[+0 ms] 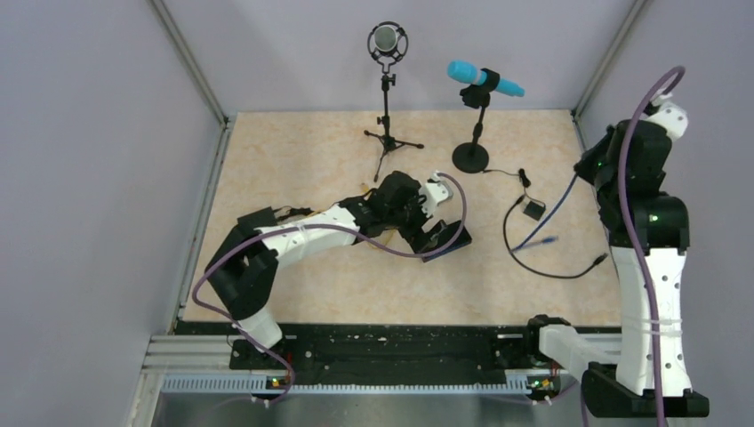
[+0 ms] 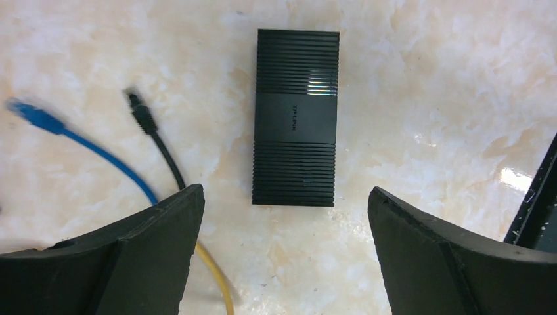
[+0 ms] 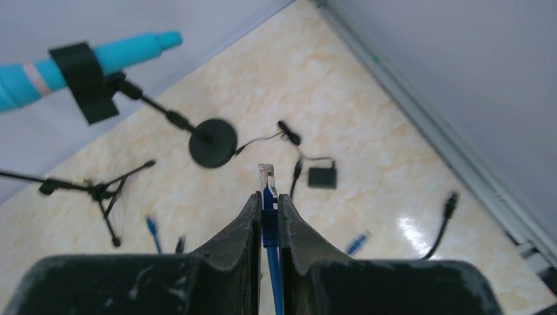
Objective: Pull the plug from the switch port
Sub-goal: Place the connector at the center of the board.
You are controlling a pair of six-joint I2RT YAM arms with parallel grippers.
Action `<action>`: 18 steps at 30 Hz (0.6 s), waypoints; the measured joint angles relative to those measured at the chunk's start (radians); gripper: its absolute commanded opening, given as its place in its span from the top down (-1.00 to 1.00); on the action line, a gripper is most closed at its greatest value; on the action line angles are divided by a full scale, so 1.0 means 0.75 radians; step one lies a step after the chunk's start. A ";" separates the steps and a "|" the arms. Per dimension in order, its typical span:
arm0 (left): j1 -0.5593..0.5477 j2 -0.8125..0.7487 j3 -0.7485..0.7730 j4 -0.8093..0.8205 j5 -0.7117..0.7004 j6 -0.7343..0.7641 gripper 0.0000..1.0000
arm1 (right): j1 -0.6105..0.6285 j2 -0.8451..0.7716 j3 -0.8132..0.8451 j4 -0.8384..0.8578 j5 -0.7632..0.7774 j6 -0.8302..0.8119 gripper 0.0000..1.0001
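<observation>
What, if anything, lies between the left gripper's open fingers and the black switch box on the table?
Nothing visible does. The black switch box lies straight ahead of the left gripper, jaws wide open. The blue cable and black cable lie off to one side, apart from the box.

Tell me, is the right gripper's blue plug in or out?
Out: the Ethernet plug sticks up bare beyond the right gripper, nothing around it.
</observation>
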 measured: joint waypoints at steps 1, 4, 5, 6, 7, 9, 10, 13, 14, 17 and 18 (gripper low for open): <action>0.000 -0.035 -0.012 0.011 -0.012 -0.001 -0.97 | 0.000 0.023 0.069 -0.037 0.058 -0.017 1.00; 0.000 -0.129 -0.062 0.028 -0.054 -0.010 -0.97 | -0.001 0.074 0.227 -0.130 0.245 -0.065 1.00; 0.000 -0.146 -0.075 0.030 -0.064 -0.012 -0.97 | -0.001 0.082 0.256 -0.157 0.303 -0.079 1.00; 0.001 -0.159 -0.087 0.031 -0.074 -0.014 -0.97 | -0.001 0.091 0.281 -0.185 0.362 -0.092 1.00; 0.001 -0.165 -0.098 0.033 -0.083 -0.015 -0.97 | -0.002 0.102 0.308 -0.221 0.431 -0.106 1.00; 0.002 -0.170 -0.114 0.033 -0.092 -0.018 -0.97 | -0.002 0.121 0.339 -0.271 0.520 -0.121 1.00; 0.002 -0.170 -0.122 0.033 -0.096 -0.018 -0.97 | -0.002 0.134 0.355 -0.296 0.564 -0.129 1.00; 0.002 -0.175 -0.150 0.033 -0.106 -0.018 -0.98 | -0.002 0.182 0.408 -0.357 0.664 -0.156 1.00; 0.002 -0.178 -0.157 0.032 -0.109 -0.018 -0.97 | -0.002 0.194 0.422 -0.367 0.684 -0.164 1.00; 0.003 -0.188 -0.169 0.032 -0.119 -0.019 -0.97 | -0.002 0.232 0.443 -0.382 0.731 -0.196 1.00; 0.003 -0.191 -0.170 0.034 -0.120 -0.019 -0.97 | -0.002 0.252 0.443 -0.387 0.731 -0.203 1.00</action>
